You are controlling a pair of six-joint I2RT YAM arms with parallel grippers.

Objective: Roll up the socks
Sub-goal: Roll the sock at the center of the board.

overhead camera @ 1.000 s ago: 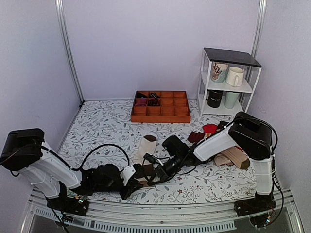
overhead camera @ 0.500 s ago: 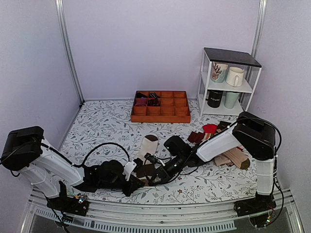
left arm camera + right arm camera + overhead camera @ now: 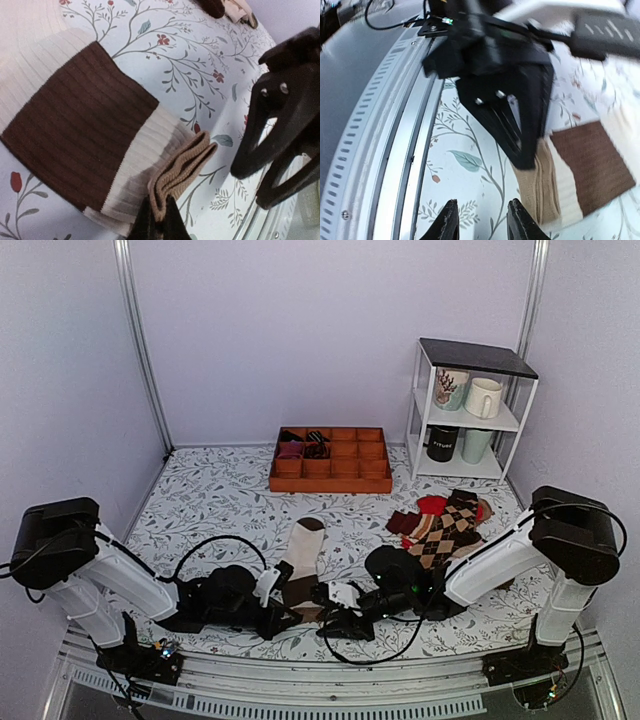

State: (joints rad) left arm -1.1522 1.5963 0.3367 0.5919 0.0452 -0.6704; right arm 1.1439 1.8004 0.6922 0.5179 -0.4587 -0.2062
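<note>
Judged as barely begun. Has the left claw [image 3: 157, 227] pressed together on the tan cuff [image 3: 182, 170], pinching its doubled edge at the near end of the socks [image 3: 300, 562]. Shows no roll yet: lying flat on the worktop [image 3: 220, 500] between the two arms, dark toe pointing away. Finds the right claw [image 3: 481, 226] partly spread and holding nothing, low over the worktop just beside that cuff. Left to do, by the look of it: nearly all the rolling, from cuff to toe.

Further back, holds dark bundles in only the left-hand compartments of the wooden divided tray [image 3: 330, 486]; cannot tell what they are. At right, carries four mugs [image 3: 483, 397] on two levels of the white shelf rack [image 3: 478, 356].
</note>
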